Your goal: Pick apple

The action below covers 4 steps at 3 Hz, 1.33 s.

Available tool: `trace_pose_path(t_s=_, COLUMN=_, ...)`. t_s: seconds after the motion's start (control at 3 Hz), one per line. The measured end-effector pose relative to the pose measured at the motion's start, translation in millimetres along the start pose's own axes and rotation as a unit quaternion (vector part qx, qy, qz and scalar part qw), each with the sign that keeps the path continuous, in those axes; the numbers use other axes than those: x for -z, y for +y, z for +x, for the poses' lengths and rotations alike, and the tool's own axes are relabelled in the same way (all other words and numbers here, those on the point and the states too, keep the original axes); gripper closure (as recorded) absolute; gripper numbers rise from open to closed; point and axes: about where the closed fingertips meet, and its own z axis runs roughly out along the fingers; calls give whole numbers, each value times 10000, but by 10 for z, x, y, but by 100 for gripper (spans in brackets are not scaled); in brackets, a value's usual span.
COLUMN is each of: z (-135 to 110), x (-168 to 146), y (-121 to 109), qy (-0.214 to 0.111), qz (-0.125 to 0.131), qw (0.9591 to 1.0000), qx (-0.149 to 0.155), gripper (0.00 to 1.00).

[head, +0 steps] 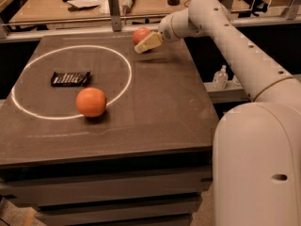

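A: Start big. The arm, a smooth off-white shell in fat rounded segments, reaches from the near right of the view across to the far edge of the worktop

B: Noted. The worktop is a dark, matt, faintly speckled slab on stacked layers, with a thin white ring drawn over its left half. Behind it is a pale back bench, its clutter too small to name

A: Inside the ring, near its front edge: the orange fruit, large, evenly coloured, a plain sphere. Not our thing. Just behind it lies a dark packet, flat, oblong, glossy, long axis left to right

B: And the apple?

A: At the far edge, just outside the ring on its right, well apart from the other two. Smaller, redder, round, so no long axis to line up with. It sits at the tip of the tool, on the tool's left and slightly beyond it

B: Tool state?

A: Open at the apple, by my reading. One pale, blocky finger lies across the fruit's lower right flank; the other is hidden behind it. A shadow falls on the slab below, nearer to us, but I judge the fruit is still on the surface

B: Then the move ahead turns on getting the fingers around the apple and closing them. The skin looks smooth and firm, and a round thing can roll out of a two-sided pinch if the lift jerks
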Motion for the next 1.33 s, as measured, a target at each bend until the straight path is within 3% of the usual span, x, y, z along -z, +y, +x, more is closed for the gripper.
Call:
trace_pose_path(t_s=0.33, z=40, x=-215, y=41, qy=-112, qz=-111, qw=9999, qx=-28, gripper=3)
trace_pose_path(t_s=1.0, z=63, x=-307, y=50, qy=-230, qz=-136, qw=9996, qx=-33, gripper=49)
trace_pose_path(t_s=1.33, z=-26, x=-140, y=27, qy=-433, qz=-82, qw=9990, qx=55, gripper=80)
